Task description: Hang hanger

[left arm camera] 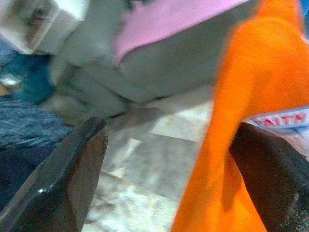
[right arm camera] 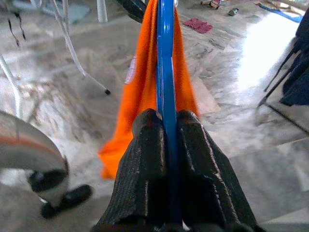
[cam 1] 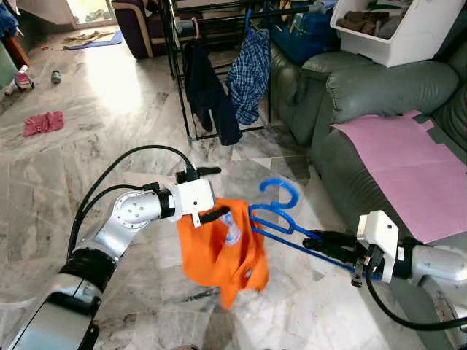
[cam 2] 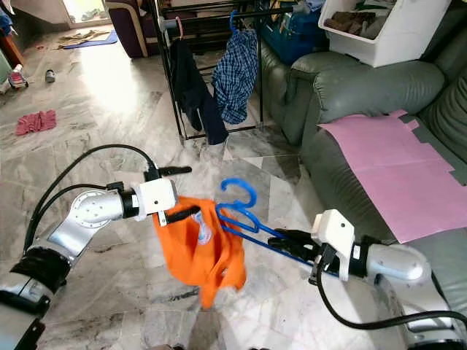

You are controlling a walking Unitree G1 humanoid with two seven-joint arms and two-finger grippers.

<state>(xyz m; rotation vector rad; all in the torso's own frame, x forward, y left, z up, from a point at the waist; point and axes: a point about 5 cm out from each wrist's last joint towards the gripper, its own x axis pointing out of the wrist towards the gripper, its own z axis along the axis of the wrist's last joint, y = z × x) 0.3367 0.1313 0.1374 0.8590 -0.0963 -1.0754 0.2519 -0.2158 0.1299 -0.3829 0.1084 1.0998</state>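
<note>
Hanging in the air between the two arms, low over the marble floor (cam 1: pixel 109 131), is a thin blue plastic hanger (cam 1: pixel 281 219) with a limp orange T-shirt (cam 1: pixel 222 255) draped from its left end. The right gripper (right arm camera: pixel 166 130) has both black fingers pressed together on the hanger's sloping upper arm, near its right end, so the hook curls up in the middle. The left gripper (cam 1: pixel 213 213) reaches in from the left at the shirt's top edge; from its wrist camera the two fingers (left arm camera: pixel 63 179) stand apart, orange cloth lying against one of them, and I cannot tell whether it truly grips the fabric.

I'd judge the hanger light and stiff but springy, likely to twist in a one-ended hold, so a grip nearer the hook would steady it. The shirt is soft and could slide off the smooth plastic if tilted.

Further off, ahead, stands a black metal clothes rack (cam 1: pixel 182 87) already carrying a dark garment (cam 1: pixel 208 95) and a blue checked shirt (cam 1: pixel 248 73). A grey-green leather sofa (cam 1: pixel 350 87) with a pink sheet (cam 1: pixel 408 160) fills the right side.
</note>
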